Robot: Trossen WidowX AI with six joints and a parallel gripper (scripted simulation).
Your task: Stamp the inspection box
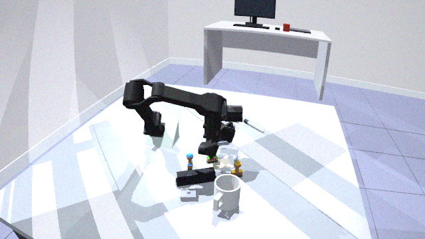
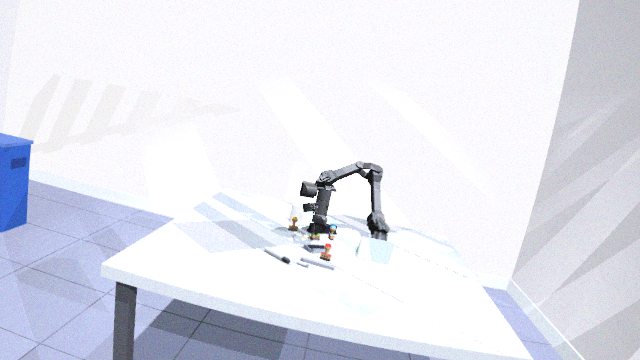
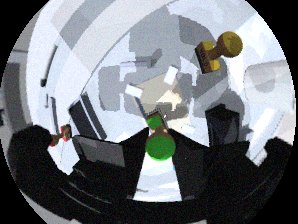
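While the green-knobbed stamp (image 1: 211,158) stands upright and low over the pale card (image 1: 223,161) on the tabletop (image 1: 299,159), the gripper (image 1: 209,153) holds it from above, its fingers clamped on the stamp's handle. From the wrist view the green knob (image 3: 160,147) sits between the two dark fingers, with the card just past it; whether the stamp's face touches the card cannot be told. Just beside the card stands a yellow-knobbed stamp (image 1: 237,168), and on the other side a blue-knobbed stamp (image 1: 190,160), both upright. Next to the blue one lies a long black block, and near it a white mug (image 1: 227,192). A pen (image 1: 254,125) lies well apart, beyond the arm. From the exterior view a red-knobbed stamp (image 2: 326,251) stands on the near side of the group.
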